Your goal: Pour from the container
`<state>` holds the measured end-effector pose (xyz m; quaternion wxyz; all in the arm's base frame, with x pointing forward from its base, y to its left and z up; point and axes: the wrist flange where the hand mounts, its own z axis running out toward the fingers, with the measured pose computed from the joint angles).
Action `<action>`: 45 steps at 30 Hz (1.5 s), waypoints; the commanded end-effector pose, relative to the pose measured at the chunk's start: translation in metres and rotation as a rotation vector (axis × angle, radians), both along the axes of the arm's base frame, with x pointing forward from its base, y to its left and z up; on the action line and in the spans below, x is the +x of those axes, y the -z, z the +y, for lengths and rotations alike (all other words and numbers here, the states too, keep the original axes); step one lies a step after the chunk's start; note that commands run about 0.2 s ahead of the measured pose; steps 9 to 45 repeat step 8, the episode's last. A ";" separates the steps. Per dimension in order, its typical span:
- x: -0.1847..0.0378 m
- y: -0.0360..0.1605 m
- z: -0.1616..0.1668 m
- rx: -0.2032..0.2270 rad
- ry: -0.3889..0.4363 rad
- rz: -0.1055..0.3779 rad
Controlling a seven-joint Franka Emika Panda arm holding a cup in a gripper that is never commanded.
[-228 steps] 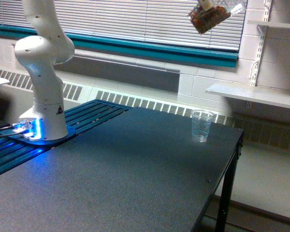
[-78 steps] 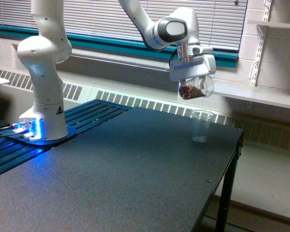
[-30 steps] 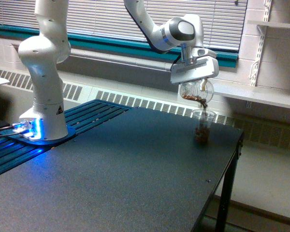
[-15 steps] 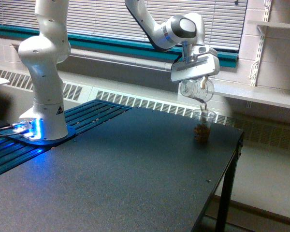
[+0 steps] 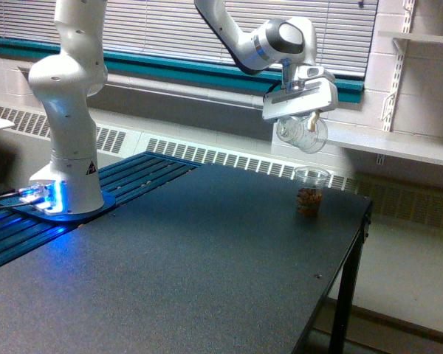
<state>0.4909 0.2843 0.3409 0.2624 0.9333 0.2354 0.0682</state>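
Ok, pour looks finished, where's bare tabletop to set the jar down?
Nearly all the dark table is bare: the wide stretch between the robot base and the plastic cup, and the whole near side. The only crowded spot is the far corner on the exterior view's right, where the cup stands under the tilted jar.

The jar (image 5: pixel 304 133) looks clear and glossy like glass; the cup (image 5: pixel 308 191) is clear ribbed plastic; the bench (image 5: pixel 177 265) is dark, matt and finely speckled; the arm (image 5: pixel 66 96) is smooth glossy white
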 end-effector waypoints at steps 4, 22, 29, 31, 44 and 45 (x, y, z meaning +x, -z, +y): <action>0.002 -0.002 0.001 0.004 -0.011 0.031; 0.002 0.000 -0.004 0.036 0.012 0.046; 0.002 0.000 -0.004 0.036 0.012 0.046; 0.002 0.000 -0.004 0.036 0.012 0.046; 0.002 0.000 -0.004 0.036 0.012 0.046; 0.002 0.000 -0.004 0.036 0.012 0.046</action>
